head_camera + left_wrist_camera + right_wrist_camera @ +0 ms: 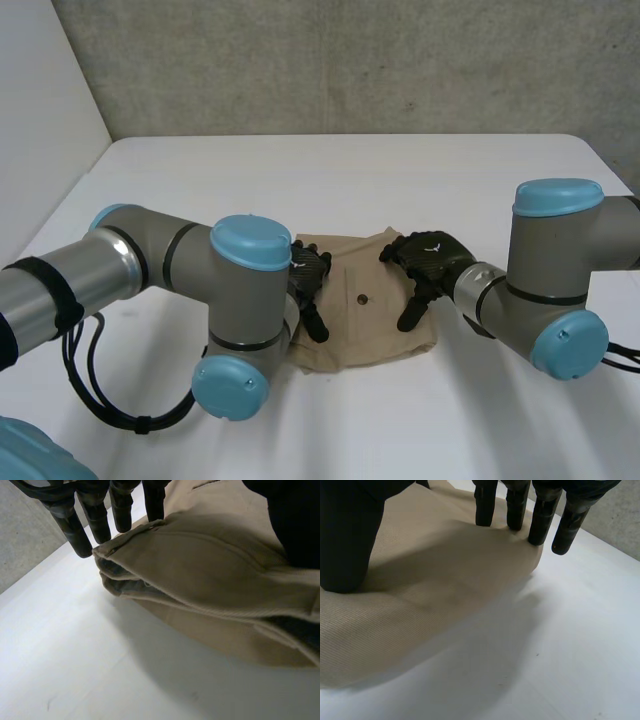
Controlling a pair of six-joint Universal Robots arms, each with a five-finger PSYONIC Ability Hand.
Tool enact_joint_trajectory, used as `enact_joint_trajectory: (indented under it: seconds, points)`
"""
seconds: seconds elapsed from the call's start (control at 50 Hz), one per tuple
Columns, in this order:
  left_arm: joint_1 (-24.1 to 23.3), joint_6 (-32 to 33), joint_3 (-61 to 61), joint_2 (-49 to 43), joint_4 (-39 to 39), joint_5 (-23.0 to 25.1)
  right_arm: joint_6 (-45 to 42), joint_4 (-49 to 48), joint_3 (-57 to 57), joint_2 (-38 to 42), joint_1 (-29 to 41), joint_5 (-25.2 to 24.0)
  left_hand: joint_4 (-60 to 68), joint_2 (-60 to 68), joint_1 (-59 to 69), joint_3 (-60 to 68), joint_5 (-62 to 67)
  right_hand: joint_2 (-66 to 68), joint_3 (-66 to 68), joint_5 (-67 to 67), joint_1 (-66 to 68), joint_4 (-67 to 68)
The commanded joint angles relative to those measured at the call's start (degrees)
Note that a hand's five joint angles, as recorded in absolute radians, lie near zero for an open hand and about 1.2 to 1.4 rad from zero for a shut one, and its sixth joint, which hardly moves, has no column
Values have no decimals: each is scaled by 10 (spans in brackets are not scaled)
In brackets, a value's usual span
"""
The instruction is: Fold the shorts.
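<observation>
As you look down, left hand (310,283) and right hand (432,262) press the folded shorts (365,325). Their fingers (540,520) are straight, gripping nothing.

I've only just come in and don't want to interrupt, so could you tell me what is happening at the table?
The robot is folding a pair of tan shorts, which lie as a compact bundle in the middle of the white table. Its left hand is at the bundle's left edge, where stacked layers show, and its right hand is on the right edge. Both hands have straight fingers touching the cloth, not gripping it.
</observation>
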Motion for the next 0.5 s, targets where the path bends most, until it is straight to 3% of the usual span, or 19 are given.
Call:
enact_joint_trajectory:
  seconds: [0.02, 0.16, 0.24, 0.26, 0.36, 0.5]
  points:
    - [9, -5, 0, 13, -2, 2, 6, 2, -9, -19, -4, 0, 15, 14, 21, 11, 6, -23, -22, -30, -15, -33]
    - [20, -15, -27, 148, -2, -1, 38, -6, -3, -138, -7, -1, -4, -4, 2, -8, -13, -23, -22, -30, -15, -33]
    - [56, -40, -51, 251, -4, 0, 82, -8, -11, -202, -11, 30, -7, -8, -1, -11, -16, -23, -22, -30, -15, -33]
    - [64, -47, -55, 270, -7, 0, 98, -5, -15, -227, -21, 57, -7, -8, -1, -11, -16, -23, -22, -30, -15, -33]
    - [121, -88, -64, 370, -80, 10, 104, 53, -36, -270, -65, 124, -6, -6, 0, -10, -14, -23, -22, -30, -15, -33]
    - [158, -127, -79, 436, -168, 73, 104, 154, -63, -280, -80, 121, -2, -3, 4, -6, -11, -23, -22, -30, -15, -33]
